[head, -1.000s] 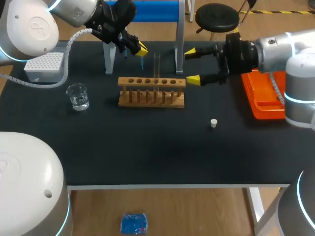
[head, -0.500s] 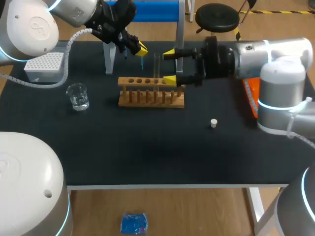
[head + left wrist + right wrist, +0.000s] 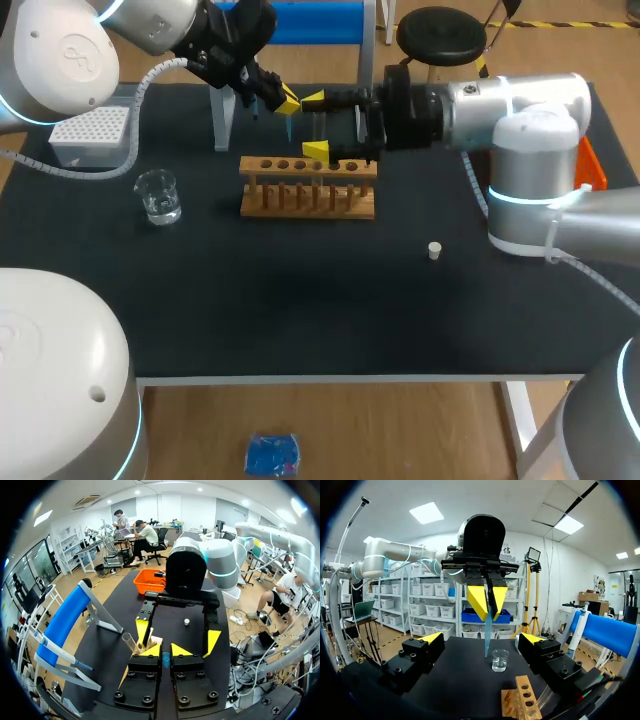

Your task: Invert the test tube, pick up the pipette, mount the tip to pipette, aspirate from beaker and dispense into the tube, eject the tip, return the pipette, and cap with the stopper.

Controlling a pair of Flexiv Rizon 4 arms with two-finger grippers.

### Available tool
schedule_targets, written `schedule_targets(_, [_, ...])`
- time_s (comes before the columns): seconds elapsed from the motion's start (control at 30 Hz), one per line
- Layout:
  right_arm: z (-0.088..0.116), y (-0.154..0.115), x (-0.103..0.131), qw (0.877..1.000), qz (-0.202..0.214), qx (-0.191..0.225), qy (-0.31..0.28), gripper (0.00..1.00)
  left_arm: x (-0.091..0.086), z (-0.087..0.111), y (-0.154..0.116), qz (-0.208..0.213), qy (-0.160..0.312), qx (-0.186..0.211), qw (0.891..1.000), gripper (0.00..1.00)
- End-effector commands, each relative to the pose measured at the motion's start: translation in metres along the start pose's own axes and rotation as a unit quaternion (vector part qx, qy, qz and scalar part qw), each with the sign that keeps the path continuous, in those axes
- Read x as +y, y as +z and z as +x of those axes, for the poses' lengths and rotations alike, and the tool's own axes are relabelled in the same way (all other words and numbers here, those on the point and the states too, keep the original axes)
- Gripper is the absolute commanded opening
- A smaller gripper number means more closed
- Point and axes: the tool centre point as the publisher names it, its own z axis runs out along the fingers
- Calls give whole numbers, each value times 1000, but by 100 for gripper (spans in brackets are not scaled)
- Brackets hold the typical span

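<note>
Overhead first. The left gripper [image 3: 285, 102] is up at the back of the table, clamped tight on the pipette [image 3: 289, 124], thin blue end pointing down. The right gripper [image 3: 315, 123] has its fingers spread wide either side of the pipette's line. As far as I can see they aren't touching it, so it's holding nothing. The tube stands upright in the wooden rack [image 3: 308, 186]. The beaker [image 3: 158, 195], with liquid in it, sits well off to the left, with the white tip box [image 3: 90, 132] behind it. The stopper [image 3: 434, 250] lies alone on the black mat [image 3: 300, 300].

Left wrist cam: its own fingers are pinched together with a bit of blue between them. The other arm's open fingers are just ahead, with the tube and rack by one of them.

Right wrist cam: wide-open fingers, the pipette hanging dead ahead, the beaker beyond it, and the rack's end low between the fingers.

My read is that flipping the tube and grabbing the pipette look done. I can't tell if a tip is on or if anything's been drawn up. Dispensing, ejecting, returning the pipette and capping look left to do, since the stopper's off.

Space is tight at the back. The grippers are just beside each other, the rack is right under the right one's lower finger, and the blue stand [image 3: 310, 22] is close behind. The open room is toward the front edge.
</note>
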Motion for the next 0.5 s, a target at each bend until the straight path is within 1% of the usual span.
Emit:
schedule_targets(0.03, [-6,7,-5,1000,-6,7,2,100,0,0,-1,-1,0,1,1000,0])
schedule_targets(0.5, [-9,25,2,999,-28,20,12,100,0,0,-1,-1,0,1,1000,0])
